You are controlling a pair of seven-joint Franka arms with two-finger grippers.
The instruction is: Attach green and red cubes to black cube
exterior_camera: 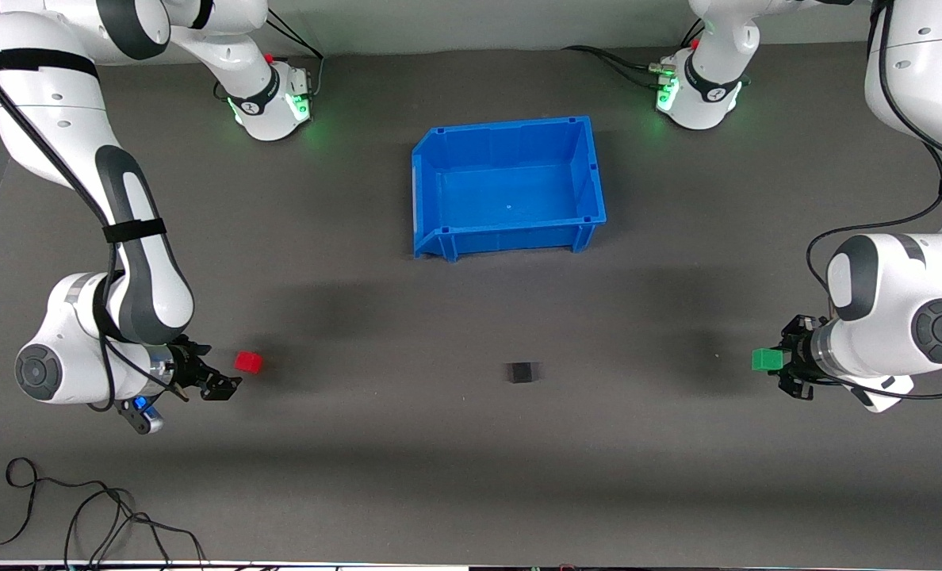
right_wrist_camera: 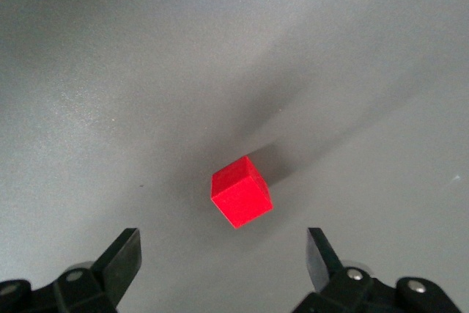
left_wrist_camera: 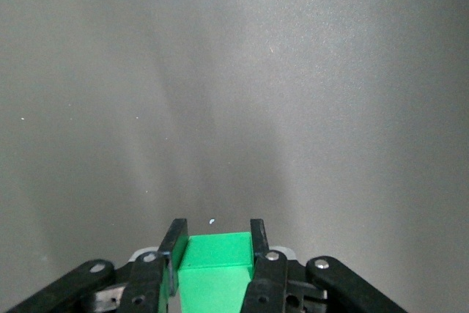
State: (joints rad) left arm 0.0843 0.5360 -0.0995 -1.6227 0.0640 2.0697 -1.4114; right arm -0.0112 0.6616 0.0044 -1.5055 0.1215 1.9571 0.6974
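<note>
Left gripper [left_wrist_camera: 215, 243] clenched on green cube [left_wrist_camera: 214, 269], cube partly cut off, right gripper [right_wrist_camera: 223, 258] spread wide, red cube [right_wrist_camera: 241, 192] just ahead, black cube [exterior_camera: 522, 371] faint on mat.

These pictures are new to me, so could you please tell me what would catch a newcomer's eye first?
The big blue bin stands mid-table, toward the robots' bases. Nearer the front camera, the black cube sits alone on the mat between the two arms. The left gripper grips the green cube at its end of the table, while the right gripper, open, is beside the red cube, which lies free.
</note>
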